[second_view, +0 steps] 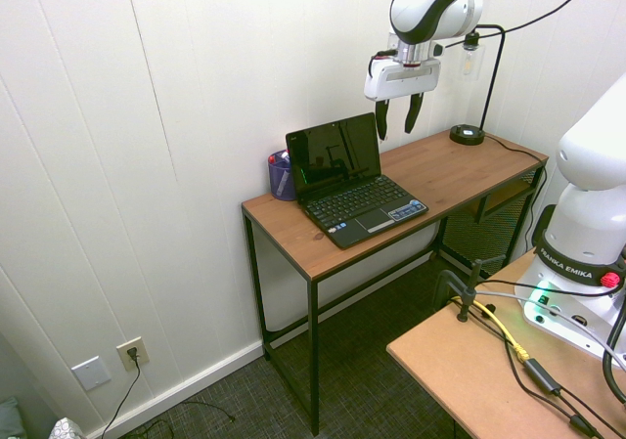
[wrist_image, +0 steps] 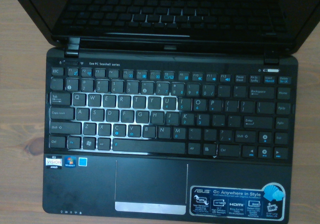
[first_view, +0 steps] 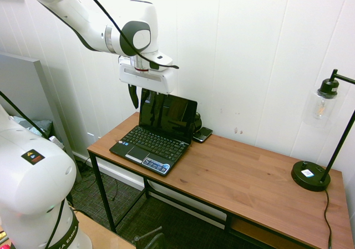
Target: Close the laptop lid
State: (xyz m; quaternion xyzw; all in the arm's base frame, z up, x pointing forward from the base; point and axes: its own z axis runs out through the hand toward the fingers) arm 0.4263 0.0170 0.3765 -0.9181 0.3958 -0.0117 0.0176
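Note:
A small black netbook stands open at the left end of the wooden desk point(first_view: 249, 177). The laptop lid point(first_view: 167, 116) point(second_view: 335, 151) is upright, tilted slightly back, with its glossy dark screen facing the keyboard base point(first_view: 148, 145) point(second_view: 367, 209). My gripper point(first_view: 140, 98) point(second_view: 398, 116) hangs open in front of the lid, above the keyboard base, with nothing between its fingers. From the wrist view I look straight down on the keyboard base point(wrist_image: 170, 114), and the lid point(wrist_image: 175, 9) fills the top of that view.
A small black phone point(first_view: 203, 133) lies right behind the netbook. A purple cup point(second_view: 280, 175) stands behind the lid by the wall. A black desk lamp point(first_view: 313, 174) point(second_view: 467, 134) stands at the desk's far end. White panelled wall runs close behind.

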